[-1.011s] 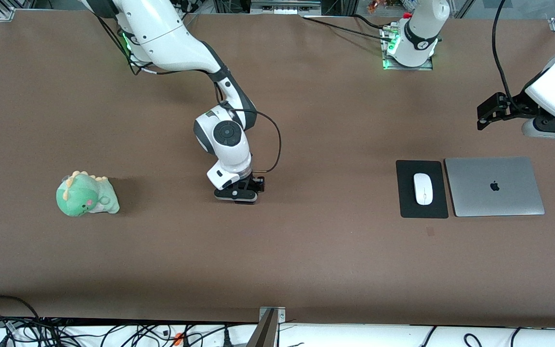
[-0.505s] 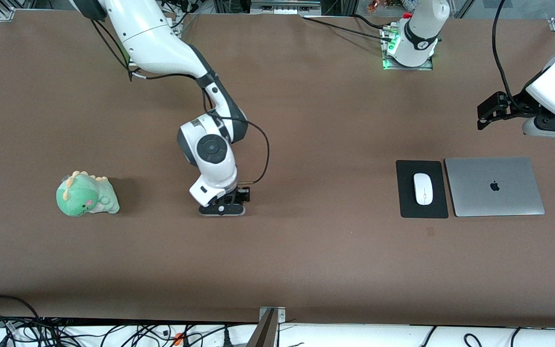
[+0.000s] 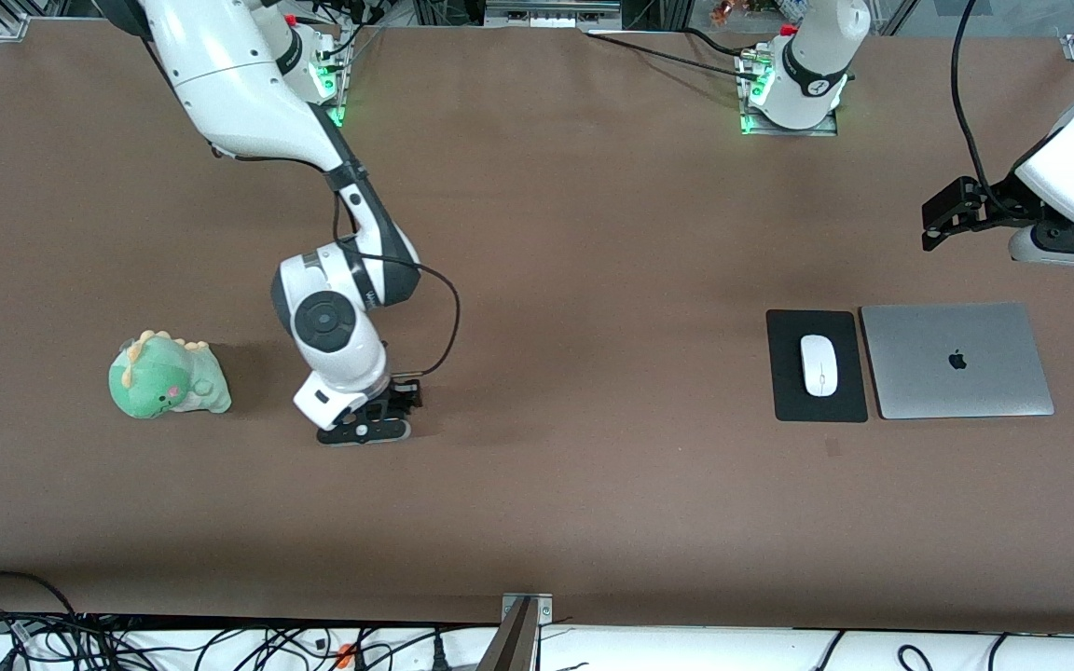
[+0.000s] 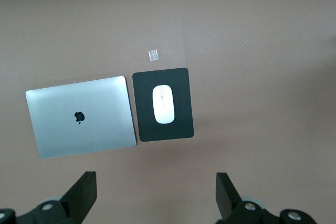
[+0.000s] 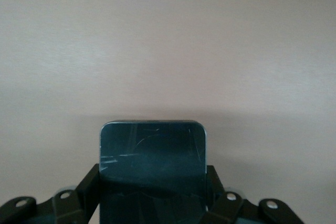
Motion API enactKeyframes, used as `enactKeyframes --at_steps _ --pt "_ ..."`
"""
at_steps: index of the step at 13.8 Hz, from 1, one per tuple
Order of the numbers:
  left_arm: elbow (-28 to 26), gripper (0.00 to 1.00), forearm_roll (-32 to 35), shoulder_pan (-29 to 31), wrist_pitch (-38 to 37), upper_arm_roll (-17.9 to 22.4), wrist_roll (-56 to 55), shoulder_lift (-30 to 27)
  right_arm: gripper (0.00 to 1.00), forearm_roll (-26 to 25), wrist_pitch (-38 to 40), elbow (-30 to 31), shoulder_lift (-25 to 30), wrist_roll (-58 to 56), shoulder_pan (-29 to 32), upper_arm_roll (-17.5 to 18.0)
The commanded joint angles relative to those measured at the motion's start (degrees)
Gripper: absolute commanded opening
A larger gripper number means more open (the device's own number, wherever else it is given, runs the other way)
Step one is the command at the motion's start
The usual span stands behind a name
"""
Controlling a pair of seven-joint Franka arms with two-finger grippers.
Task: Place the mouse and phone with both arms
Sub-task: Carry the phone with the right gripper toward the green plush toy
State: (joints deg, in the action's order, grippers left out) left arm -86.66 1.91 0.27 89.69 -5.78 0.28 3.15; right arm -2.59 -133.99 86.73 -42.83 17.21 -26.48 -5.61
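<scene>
In the front view the right gripper (image 3: 371, 431), clamped on the phone (image 3: 404, 401), has swung toward the toy dinosaur (image 3: 167, 376), so placement seems near; the left wrist view shows the left gripper (image 4: 155, 195) gaping empty above the mouse (image 4: 164, 104) on its pad (image 4: 181, 124); the right wrist view shows the phone between the pincer's fingers.

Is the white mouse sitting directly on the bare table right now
No, the mouse lies on the black mouse pad, beside the closed laptop.

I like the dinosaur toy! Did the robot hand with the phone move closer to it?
Yes. The right gripper, shut on the phone, has moved toward the green dinosaur toy and away from the mouse pad.
</scene>
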Motion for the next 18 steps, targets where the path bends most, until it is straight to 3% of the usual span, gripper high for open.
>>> enactKeyframes --at_steps 1,5,11,18 --pt "0.3 1.00 -1.6 0.1 -0.2 0.0 -0.5 -0.6 0.18 1.6 -6.0 10.0 6.4 -5.8 3.7 0.7" --pt "0.3 1.00 -1.6 0.0 -0.2 0.0 -0.5 -0.7 0.18 1.6 -15.9 22.1 11.6 -8.1 7.0 0.6" --pt "0.3 1.00 -1.6 0.0 -0.3 0.0 -0.5 -0.7 0.18 1.6 -26.1 32.9 15.2 -11.4 10.9 0.6" --pt "0.3 1.00 -1.6 0.0 -0.3 0.0 -0.5 -0.6 0.22 1.4 -34.7 38.6 14.5 -14.9 14.1 0.7"
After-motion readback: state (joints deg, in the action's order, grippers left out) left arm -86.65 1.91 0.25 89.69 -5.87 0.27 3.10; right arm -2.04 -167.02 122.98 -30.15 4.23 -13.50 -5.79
